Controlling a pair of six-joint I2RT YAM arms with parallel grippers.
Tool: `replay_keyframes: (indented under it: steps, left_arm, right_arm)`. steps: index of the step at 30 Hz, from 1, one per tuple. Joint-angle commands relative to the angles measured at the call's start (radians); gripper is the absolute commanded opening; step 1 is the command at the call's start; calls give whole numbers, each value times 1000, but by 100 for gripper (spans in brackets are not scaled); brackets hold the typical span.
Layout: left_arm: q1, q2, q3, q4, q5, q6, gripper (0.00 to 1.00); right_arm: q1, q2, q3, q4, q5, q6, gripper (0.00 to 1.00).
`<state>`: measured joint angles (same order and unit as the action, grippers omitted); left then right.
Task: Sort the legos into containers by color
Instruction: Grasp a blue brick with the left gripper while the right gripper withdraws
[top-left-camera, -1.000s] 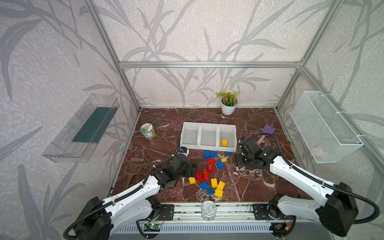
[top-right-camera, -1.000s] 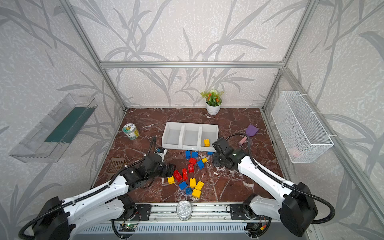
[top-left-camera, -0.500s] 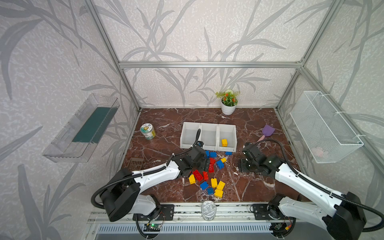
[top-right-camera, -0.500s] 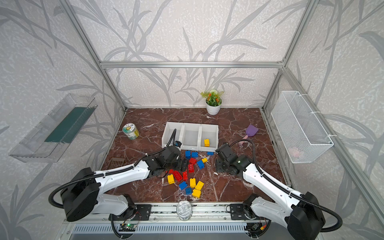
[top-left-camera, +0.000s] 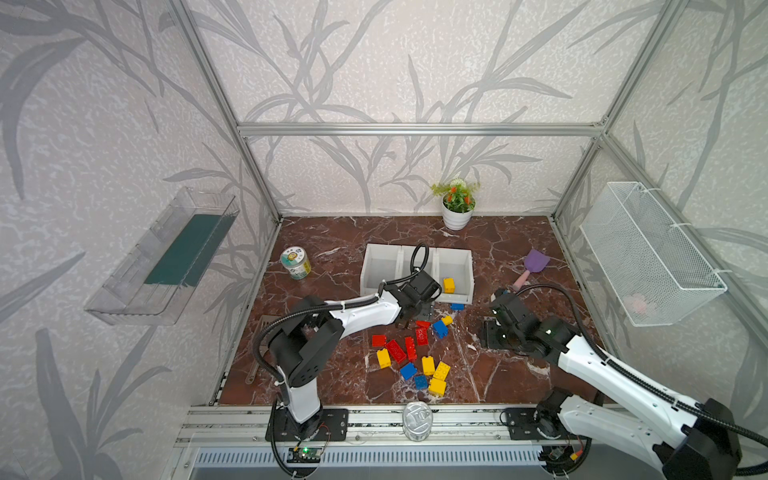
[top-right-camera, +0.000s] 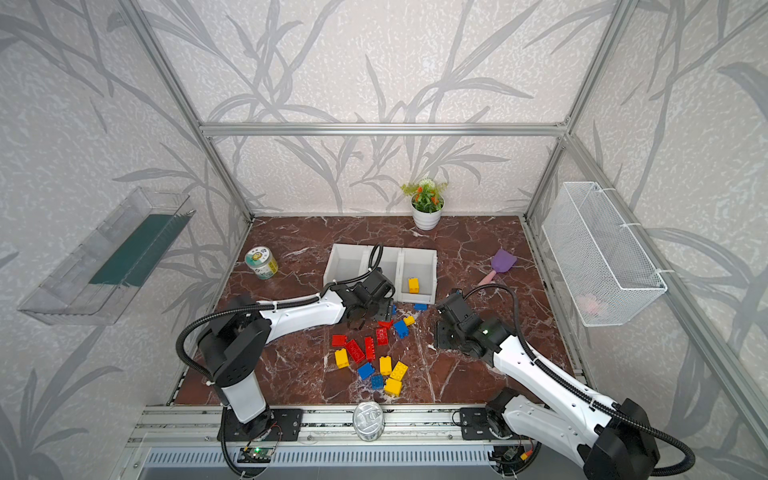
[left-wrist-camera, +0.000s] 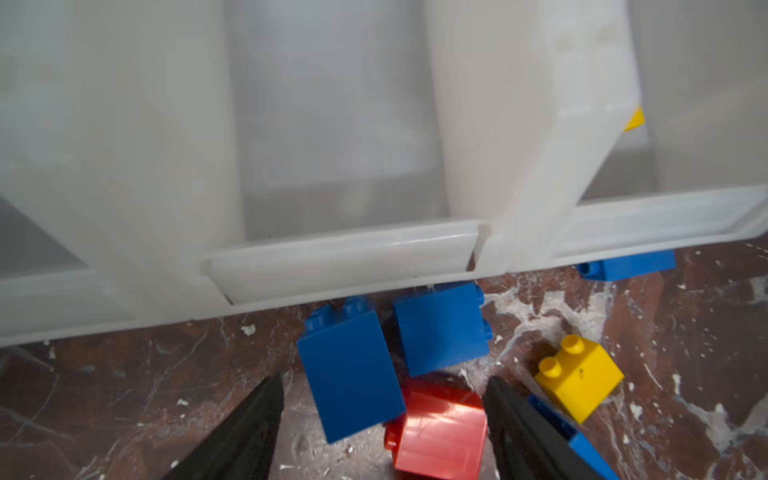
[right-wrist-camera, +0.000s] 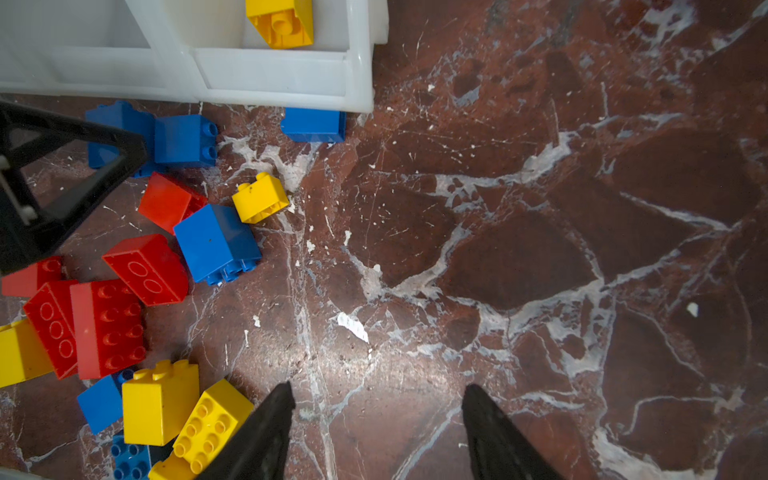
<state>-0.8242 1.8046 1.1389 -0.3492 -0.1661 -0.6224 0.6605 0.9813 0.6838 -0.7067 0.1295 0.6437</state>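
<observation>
Lower middle of the left wrist view: left gripper (left-wrist-camera: 384, 384) with jaws well apart, clamped on nothing, straddling a blue brick (left-wrist-camera: 349, 374) lying on its side, studs toward the bins, and a red brick (left-wrist-camera: 440, 432) touching its lower corner. Judged light, hard and rigid, with glossy, slippery faces: no danger of crushing, some of squirting out. Best pinched across two flat opposite sides, clear of the studs and square on; with the red one so close, likely to catch both. Just above in frame, a second blue brick (left-wrist-camera: 440, 328) nearly against the front lip of the white containers (left-wrist-camera: 340, 257). Centre of a top view: loose legos (top-left-camera: 411, 353) scattered on the marble floor (top-left-camera: 332, 249), one yellow brick (top-left-camera: 449, 285) inside the rightmost bin. Lower middle of the right wrist view: right gripper (right-wrist-camera: 378, 392) parted, empty, over bare floor.
</observation>
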Motion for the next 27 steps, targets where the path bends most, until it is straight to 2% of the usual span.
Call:
replay_keyframes:
  steps: [1, 7, 13, 17, 21, 27]
  left_arm:
    - [5, 15, 21, -75, -58, -60, 74]
    - [5, 24, 10, -47, -70, -69, 64]
    - [5, 26, 1, -22, -66, -60, 41]
    - [4, 27, -12, -16, -63, -65, 33]
    - [4, 8, -37, -16, -44, -74, 27]
    - [-12, -65, -117, -17, -4, -96, 26]
  right_arm:
    - [7, -25, -13, -36, -4, 20, 66]
    - [7, -30, -20, -37, -2, 24, 66]
    - [8, -20, -19, -30, -4, 24, 66]
    - [8, -10, -15, -29, -6, 24, 66]
    - [7, -6, -11, -30, -7, 24, 65]
    - [7, 0, -11, -27, -6, 24, 65]
